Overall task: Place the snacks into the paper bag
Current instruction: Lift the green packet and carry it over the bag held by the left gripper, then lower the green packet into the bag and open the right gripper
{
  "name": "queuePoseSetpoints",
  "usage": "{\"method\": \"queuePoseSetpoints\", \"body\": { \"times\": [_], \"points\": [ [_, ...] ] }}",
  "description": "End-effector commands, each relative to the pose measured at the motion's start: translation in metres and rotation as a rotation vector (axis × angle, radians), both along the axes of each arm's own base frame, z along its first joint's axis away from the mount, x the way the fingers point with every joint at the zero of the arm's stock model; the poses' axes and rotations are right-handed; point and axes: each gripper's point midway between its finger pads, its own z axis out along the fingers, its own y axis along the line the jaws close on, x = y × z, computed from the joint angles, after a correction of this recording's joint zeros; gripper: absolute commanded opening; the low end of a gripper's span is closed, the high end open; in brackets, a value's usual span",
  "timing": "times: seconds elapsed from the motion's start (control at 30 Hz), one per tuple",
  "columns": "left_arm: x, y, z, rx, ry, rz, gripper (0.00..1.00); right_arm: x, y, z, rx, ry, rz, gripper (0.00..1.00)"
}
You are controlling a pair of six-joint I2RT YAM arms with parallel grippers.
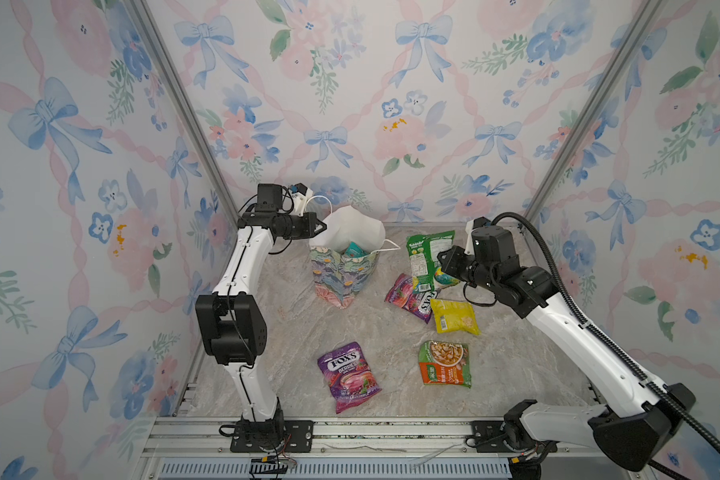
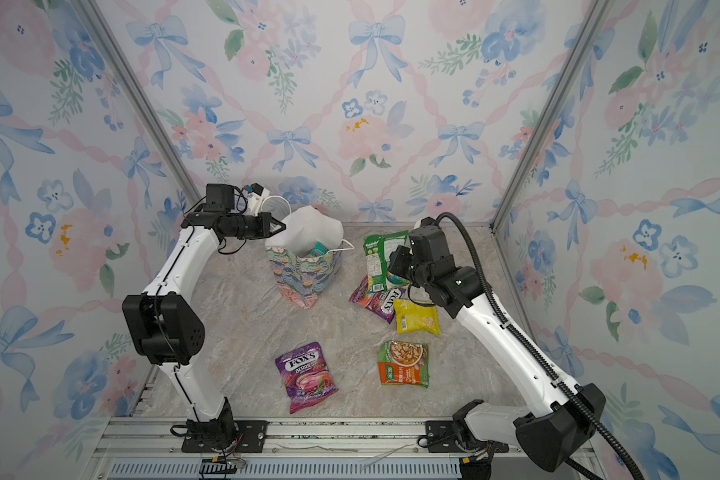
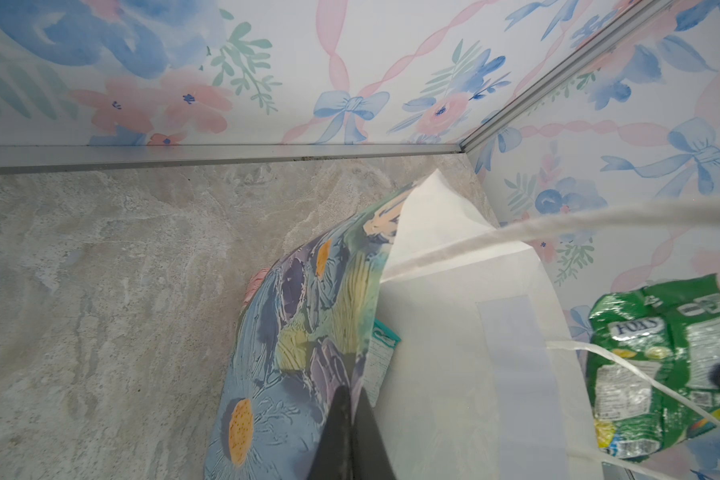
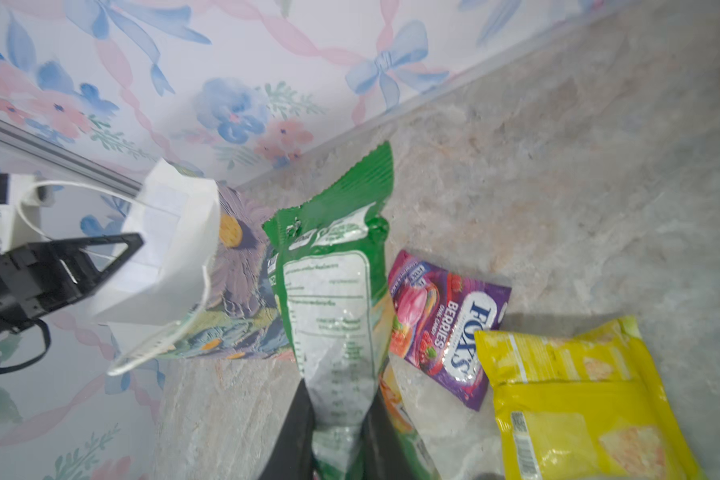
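The floral paper bag [image 1: 344, 270] [image 2: 304, 272] stands upright at the back of the table, its white inside showing. My left gripper [image 1: 322, 227] [image 3: 352, 401] is shut on the bag's rim, one finger outside and one inside. A teal packet [image 1: 354, 249] [image 3: 382, 357] sticks up inside the bag. My right gripper [image 4: 337, 401] is shut on one end of a green packet [image 1: 422, 255] [image 4: 333, 291], which is lifted just right of the bag. On the table lie a purple packet [image 1: 406, 297], a yellow pouch [image 1: 454, 316], a purple FOX'S packet [image 1: 348, 376] and an orange-green pouch [image 1: 444, 363].
The bag's white cord handles [image 3: 599, 222] hang loose, one across the left wrist view. Floral walls close the back and both sides. An aluminium rail [image 1: 350, 432] runs along the front edge, with both arm bases on it.
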Motion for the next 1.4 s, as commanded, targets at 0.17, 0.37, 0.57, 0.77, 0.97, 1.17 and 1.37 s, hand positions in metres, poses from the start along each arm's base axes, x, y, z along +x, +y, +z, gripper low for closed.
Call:
{"method": "queuePoseSetpoints", "body": {
  "times": [0.17, 0.37, 0.57, 0.77, 0.97, 1.17, 1.37],
  "points": [
    [-0.01, -0.002, 0.014, -0.008, -0.024, -0.015, 0.0, 0.047, 0.02, 0.086, 0.015, -0.252, -0.008, 0.0],
    [-0.01, -0.003, 0.009, -0.014, -0.011, -0.02, 0.0, 0.067, 0.046, 0.116, -0.024, -0.339, 0.039, 0.0],
    [-0.01, -0.003, 0.009, -0.015, -0.009, -0.021, 0.0, 0.084, 0.081, 0.12, -0.051, -0.358, 0.088, 0.0],
    [-0.009, -0.002, 0.007, -0.009, -0.006, -0.014, 0.0, 0.096, 0.112, 0.114, -0.056, -0.36, 0.124, 0.0],
    [-0.011, -0.003, 0.008, -0.009, -0.007, -0.015, 0.0, 0.106, 0.141, 0.104, 0.005, -0.331, 0.154, 0.0],
    [-0.011, -0.002, 0.009, -0.007, -0.011, -0.015, 0.0, 0.109, 0.169, 0.085, 0.076, -0.287, 0.142, 0.0],
    [-0.012, -0.002, 0.01, -0.01, -0.012, -0.017, 0.0, 0.109, 0.183, 0.071, 0.163, -0.257, 0.104, 0.0]
  ]
}}
